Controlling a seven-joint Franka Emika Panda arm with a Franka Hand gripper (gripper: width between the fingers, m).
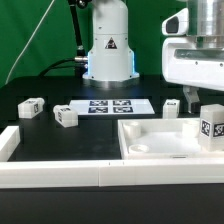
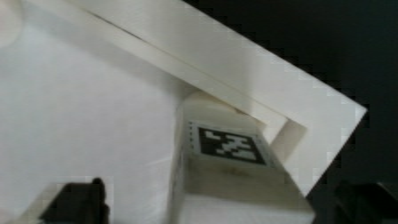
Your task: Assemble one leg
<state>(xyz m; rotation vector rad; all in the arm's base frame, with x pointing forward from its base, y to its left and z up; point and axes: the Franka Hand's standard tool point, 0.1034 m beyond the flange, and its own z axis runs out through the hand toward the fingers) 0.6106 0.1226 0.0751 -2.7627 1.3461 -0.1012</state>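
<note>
One leg (image 1: 213, 126), a small white block with a marker tag, stands upright in the near corner of the white tray (image 1: 160, 138) at the exterior view's right. In the wrist view this leg (image 2: 231, 150) sits against the tray's raised rim (image 2: 196, 55). My gripper (image 1: 192, 100) hangs just above that leg. Its dark fingertips (image 2: 75, 200) stand wide apart on either side of the leg without touching it, so the gripper (image 2: 217, 208) is open. Three more legs lie on the black table: two at the left (image 1: 31, 107) (image 1: 66, 117) and one behind the tray (image 1: 172, 106).
The marker board (image 1: 110, 105) lies in front of the robot base (image 1: 108, 50). A white L-shaped border (image 1: 12, 142) runs along the table's left and front edges.
</note>
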